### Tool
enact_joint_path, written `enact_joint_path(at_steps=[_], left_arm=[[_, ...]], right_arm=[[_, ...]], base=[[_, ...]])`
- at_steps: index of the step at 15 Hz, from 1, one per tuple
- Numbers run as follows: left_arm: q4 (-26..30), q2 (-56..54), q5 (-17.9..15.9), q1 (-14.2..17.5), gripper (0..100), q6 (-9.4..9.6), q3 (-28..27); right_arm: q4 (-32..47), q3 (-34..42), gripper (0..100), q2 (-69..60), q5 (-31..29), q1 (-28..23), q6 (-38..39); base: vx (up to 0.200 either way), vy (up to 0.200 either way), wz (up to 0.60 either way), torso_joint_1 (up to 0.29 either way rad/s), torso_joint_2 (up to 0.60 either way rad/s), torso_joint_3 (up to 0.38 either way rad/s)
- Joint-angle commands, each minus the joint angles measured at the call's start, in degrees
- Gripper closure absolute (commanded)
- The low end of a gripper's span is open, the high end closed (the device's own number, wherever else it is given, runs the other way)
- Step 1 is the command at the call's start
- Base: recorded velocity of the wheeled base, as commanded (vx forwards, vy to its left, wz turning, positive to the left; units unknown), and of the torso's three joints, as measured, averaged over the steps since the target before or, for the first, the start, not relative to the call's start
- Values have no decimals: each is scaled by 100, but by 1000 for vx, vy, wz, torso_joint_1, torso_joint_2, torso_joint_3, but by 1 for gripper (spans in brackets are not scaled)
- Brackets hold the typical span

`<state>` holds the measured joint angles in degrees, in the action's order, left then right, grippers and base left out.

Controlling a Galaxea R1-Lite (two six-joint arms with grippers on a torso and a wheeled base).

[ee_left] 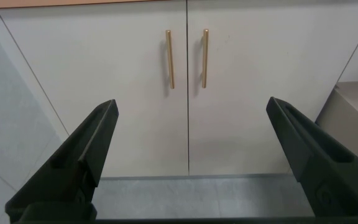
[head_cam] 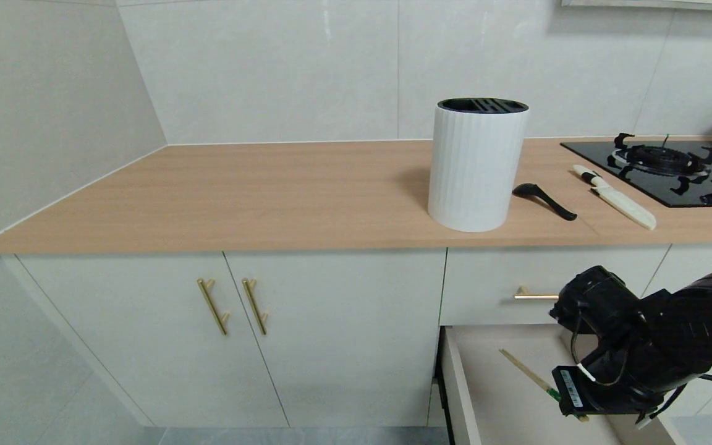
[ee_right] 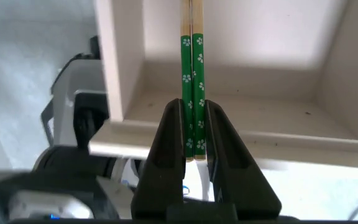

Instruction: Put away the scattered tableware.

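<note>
Right gripper (ee_right: 191, 109) clamped on chopsticks (ee_right: 191, 59), tips over open drawer (head_cam: 457, 383) near its front edge, probably for laying inside. Left gripper (ee_left: 191, 106) fingers apart, empty. Knife (head_cam: 617, 199) and black spoon (head_cam: 544, 199) lay near countertop (head_cam: 269, 198) right end.

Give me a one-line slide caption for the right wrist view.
Right pincer shut on a pair of green-ended chopsticks that extend over the open drawer.

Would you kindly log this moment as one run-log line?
right pincer shut on chopsticks | at open drawer | left pincer open | knife, spoon on counter
</note>
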<state>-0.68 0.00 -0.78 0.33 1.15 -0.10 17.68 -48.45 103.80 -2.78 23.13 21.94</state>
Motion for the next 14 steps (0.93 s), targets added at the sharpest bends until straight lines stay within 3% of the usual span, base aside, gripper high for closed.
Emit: enact_joint_path(at_steps=[1,14], left_arm=[[-2,0,-1,2,0,0,1],[-2,0,-1,2,0,0,1]], right_arm=[[8,-51,100,307,-91,-1,3],[-273,-385,100,421,-302,-1,-32]], base=[[0,0,0,-32,100,61],[0,0,0,-77,391,303]])
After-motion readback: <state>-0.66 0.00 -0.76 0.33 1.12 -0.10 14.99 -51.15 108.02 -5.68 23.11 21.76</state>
